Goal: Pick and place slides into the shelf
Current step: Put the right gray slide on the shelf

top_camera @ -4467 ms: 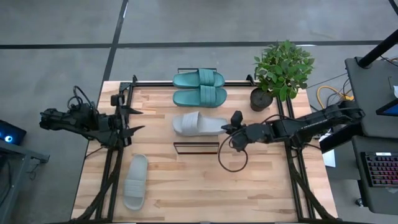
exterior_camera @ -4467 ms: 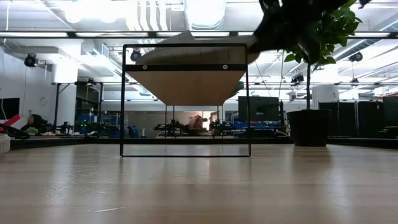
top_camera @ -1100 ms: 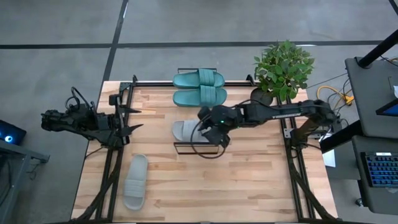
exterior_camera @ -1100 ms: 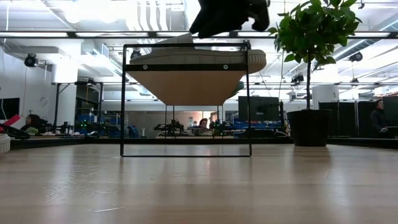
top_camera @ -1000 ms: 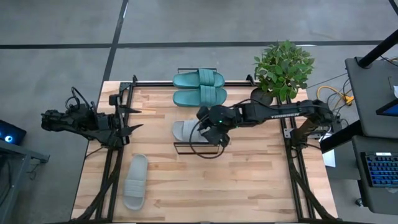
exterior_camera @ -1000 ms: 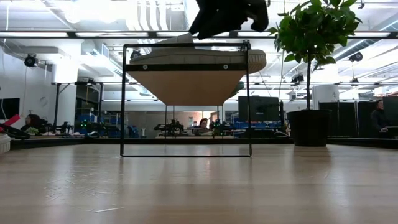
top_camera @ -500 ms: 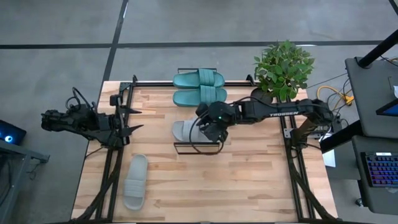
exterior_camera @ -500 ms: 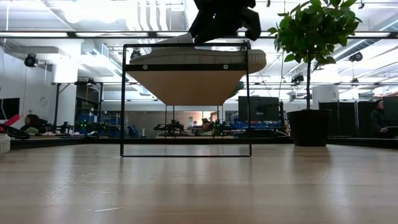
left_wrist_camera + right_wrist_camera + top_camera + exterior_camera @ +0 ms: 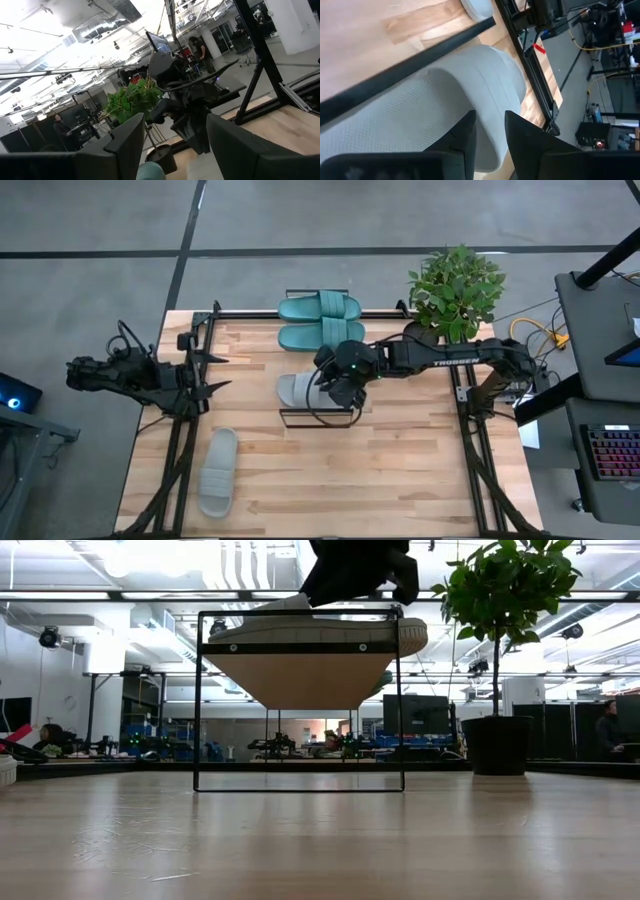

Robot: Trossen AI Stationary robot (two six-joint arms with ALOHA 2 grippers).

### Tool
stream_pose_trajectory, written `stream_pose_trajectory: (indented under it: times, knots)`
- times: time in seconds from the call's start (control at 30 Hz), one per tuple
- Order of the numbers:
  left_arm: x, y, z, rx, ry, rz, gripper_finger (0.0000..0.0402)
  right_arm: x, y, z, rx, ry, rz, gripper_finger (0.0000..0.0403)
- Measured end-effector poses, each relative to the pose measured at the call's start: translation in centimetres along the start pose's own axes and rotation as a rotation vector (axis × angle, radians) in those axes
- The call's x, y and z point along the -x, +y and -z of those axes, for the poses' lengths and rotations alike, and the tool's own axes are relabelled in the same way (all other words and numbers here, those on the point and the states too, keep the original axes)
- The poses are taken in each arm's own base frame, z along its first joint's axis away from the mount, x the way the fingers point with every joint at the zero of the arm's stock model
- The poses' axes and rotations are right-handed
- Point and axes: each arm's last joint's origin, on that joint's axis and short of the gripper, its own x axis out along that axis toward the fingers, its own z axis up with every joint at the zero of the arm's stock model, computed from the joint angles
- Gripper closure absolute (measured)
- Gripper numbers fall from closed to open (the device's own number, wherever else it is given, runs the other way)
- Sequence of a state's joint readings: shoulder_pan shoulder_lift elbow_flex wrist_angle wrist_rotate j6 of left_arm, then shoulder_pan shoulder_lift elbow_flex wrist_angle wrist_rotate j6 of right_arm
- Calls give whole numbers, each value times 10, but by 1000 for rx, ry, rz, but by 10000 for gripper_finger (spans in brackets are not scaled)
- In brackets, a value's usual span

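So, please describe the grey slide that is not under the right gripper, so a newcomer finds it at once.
Look at the wooden table from above, at its front left corner, far from the potted plant. The light grey slide lies there alone, pointing lengthwise front to back, while the other three slides lie crosswise near the table's back.

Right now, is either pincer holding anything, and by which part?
The right pincer holds nothing yet, its fingers parted around the grey slide's strap, atop the shelf. The left pincer holds nothing.

One slide (image 9: pixel 300 389) on the shelf (image 9: pixel 317 419), another (image 9: pixel 218 471) well apart
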State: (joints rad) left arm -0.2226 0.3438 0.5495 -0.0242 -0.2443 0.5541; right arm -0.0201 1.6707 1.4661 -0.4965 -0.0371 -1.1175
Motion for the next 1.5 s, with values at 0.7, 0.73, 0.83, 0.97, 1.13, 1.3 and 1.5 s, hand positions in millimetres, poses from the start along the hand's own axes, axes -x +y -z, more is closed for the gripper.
stream_pose_trajectory:
  times: [0.7,0.73,0.83,0.97,1.13,1.3,1.5]
  knots:
    - [0,-1,1,-4,13,8,203,-24,0,7,-26,63,16,296]
    - [0,-1,1,-4,12,8,203,-22,-1,7,-31,63,18,300]
    - [1,-1,1,-3,12,8,203,-20,-3,6,-35,61,25,312]
    - [1,-1,2,-5,20,12,203,-21,-3,6,-28,61,24,336]
    - [1,-1,3,-8,28,17,203,-21,-4,6,10,57,34,383]
    - [1,-1,3,-7,26,16,203,-21,-7,4,35,41,71,390]
    - [1,-1,3,-8,28,17,203,-21,-11,1,49,-23,98,391]
